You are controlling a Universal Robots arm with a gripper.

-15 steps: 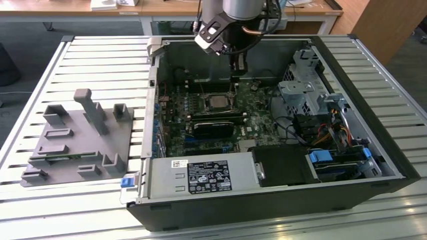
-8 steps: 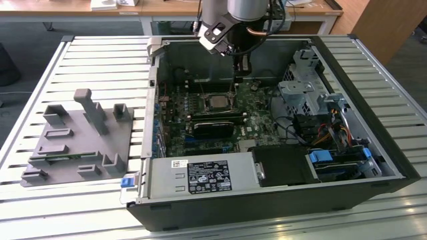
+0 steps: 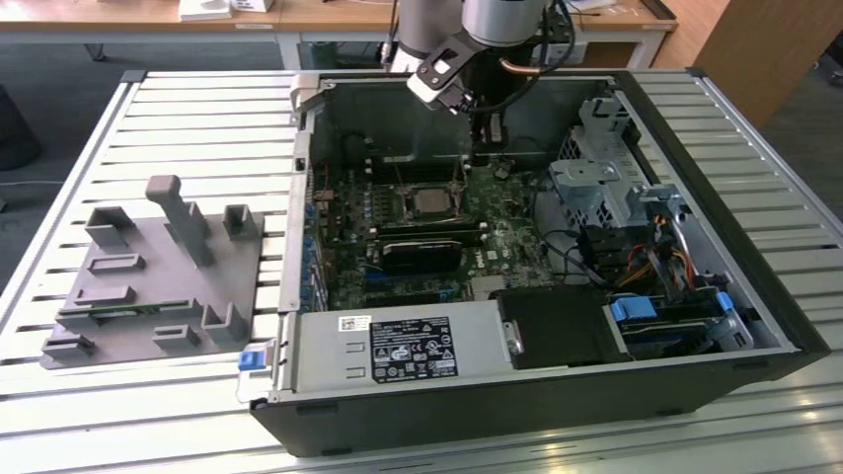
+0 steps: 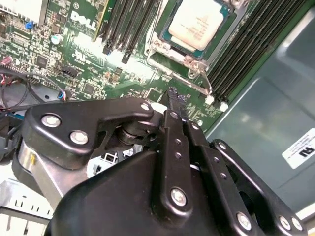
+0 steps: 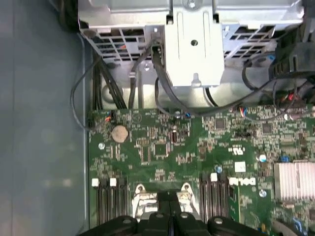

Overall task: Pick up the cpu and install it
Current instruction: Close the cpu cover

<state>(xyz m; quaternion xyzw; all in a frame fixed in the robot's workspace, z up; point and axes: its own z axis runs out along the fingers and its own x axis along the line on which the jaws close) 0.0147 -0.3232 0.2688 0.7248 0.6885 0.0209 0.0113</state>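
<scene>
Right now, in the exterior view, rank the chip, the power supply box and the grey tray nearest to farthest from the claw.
1. The chip, mid-case, just beside the claw.
2. The power supply box, at the case's camera-side end.
3. The grey tray, outside the case, on the exterior view's left.

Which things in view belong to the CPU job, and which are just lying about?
Job:
- cpu, seated in the socket
- gripper, empty, above the board

Lying about:
- grey fixture
- power supply
- coin cell
- drive cage
</scene>
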